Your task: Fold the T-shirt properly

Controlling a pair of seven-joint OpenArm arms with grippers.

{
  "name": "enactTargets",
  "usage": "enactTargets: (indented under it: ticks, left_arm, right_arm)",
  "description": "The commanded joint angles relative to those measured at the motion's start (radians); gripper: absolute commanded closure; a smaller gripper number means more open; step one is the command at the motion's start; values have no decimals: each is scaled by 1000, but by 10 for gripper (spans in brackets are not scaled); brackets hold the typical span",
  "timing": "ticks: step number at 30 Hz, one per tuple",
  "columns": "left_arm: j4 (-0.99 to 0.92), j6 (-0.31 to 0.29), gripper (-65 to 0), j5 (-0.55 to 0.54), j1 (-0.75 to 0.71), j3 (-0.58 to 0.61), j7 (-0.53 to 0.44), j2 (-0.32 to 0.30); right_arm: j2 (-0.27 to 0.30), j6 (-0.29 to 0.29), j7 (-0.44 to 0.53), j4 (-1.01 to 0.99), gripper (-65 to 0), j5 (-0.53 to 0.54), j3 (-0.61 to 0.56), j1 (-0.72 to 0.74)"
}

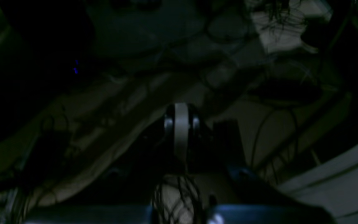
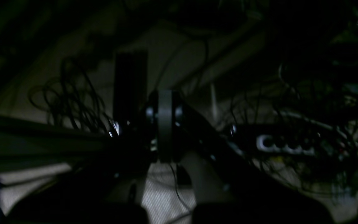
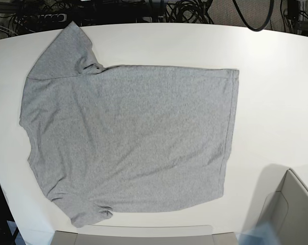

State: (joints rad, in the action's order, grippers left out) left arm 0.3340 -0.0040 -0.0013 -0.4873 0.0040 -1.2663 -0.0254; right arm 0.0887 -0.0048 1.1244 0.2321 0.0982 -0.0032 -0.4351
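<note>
The T-shirt (image 3: 128, 138) lies spread flat on the white table (image 3: 276, 76), plain heather-grey side up. Its sleeves point to the upper left and lower left, and its hem runs down the right side. Neither arm shows in the base view. Both wrist views are very dark and look out at cables off the table. In the left wrist view my left gripper (image 1: 181, 130) shows as a pale upright strip with its jaws together and nothing in them. My right gripper (image 2: 165, 124) looks the same in the right wrist view, shut and empty.
An open grey box (image 3: 291, 209) stands at the table's lower right corner, with a blurred blue shape (image 3: 256, 232) beside it. A grey panel (image 3: 133, 237) lies along the front edge. Tangled cables (image 3: 184, 10) and a power strip (image 2: 286, 144) sit behind the table.
</note>
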Motion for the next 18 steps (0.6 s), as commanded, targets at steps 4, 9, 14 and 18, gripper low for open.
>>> enactTargets:
  ticks: [4,9,14,18]
  left_arm:
    - [216,8,-4,-4,-143,-3,-75,0]
    - [420,8,-4,-4,-261,-3,-75,0]
    - [544,8,-4,-4,-317,-3,-75,0]
    - [669,8,-4,-4,-367,-31,-75,-12]
  right_arm:
    - [3,6,29,252,-3,-5,1,-172]
    - [3,6,27,525,-3,-5,4,-331]
    - [16,6,27,700,-3,-1,4,-434]
    - [49,4,27,821,-3,1,4,-486]
